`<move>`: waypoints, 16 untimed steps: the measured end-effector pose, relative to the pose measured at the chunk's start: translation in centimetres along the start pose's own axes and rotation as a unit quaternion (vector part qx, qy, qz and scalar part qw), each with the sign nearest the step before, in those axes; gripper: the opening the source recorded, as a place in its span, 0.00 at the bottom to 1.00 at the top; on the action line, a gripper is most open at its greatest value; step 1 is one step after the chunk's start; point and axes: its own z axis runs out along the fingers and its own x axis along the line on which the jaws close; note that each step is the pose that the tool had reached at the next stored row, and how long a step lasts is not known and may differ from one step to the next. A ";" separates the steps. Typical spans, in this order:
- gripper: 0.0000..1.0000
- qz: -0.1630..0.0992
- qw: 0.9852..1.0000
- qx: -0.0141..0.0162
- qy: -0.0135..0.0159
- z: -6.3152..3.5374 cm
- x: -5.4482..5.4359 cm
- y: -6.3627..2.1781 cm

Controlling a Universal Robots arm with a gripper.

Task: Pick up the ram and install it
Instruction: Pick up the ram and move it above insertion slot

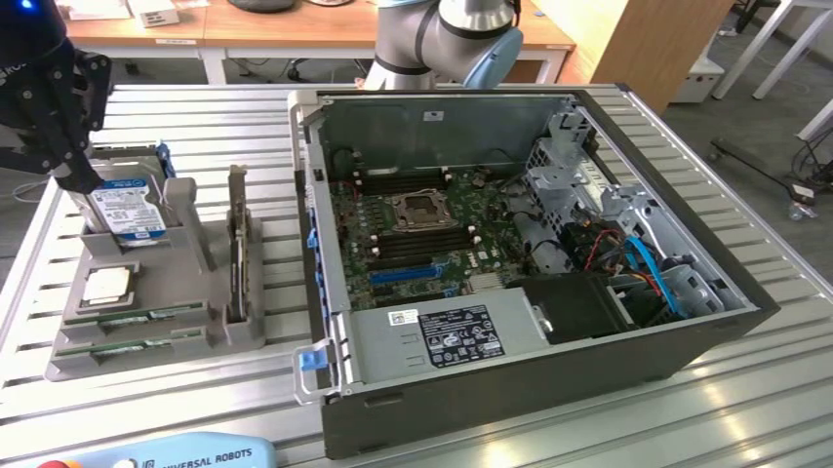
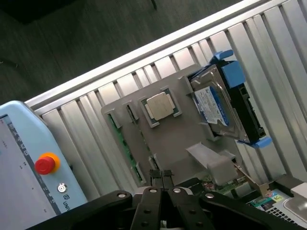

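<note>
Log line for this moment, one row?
gripper: shut, empty | position: over parts tray | ram: in tray

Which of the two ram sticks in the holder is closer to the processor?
The inner stick, right beside the processor; the outer stick lies one slot further, along the holder edge.

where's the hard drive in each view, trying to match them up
Exterior view: the hard drive stands in the grey tray at the exterior view's left.
Wrist view: the hard drive sits in its blue bracket, beside the processor chip.
Shared landmark: the square silver processor chip on that tray.
</note>
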 end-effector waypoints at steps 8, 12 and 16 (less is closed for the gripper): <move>0.10 -0.073 0.997 -0.002 0.003 0.04 0.0 0.00; 0.10 -0.109 0.994 -0.003 0.004 0.06 0.0 0.00; 0.10 -0.145 0.989 -0.004 0.005 0.07 0.0 -0.01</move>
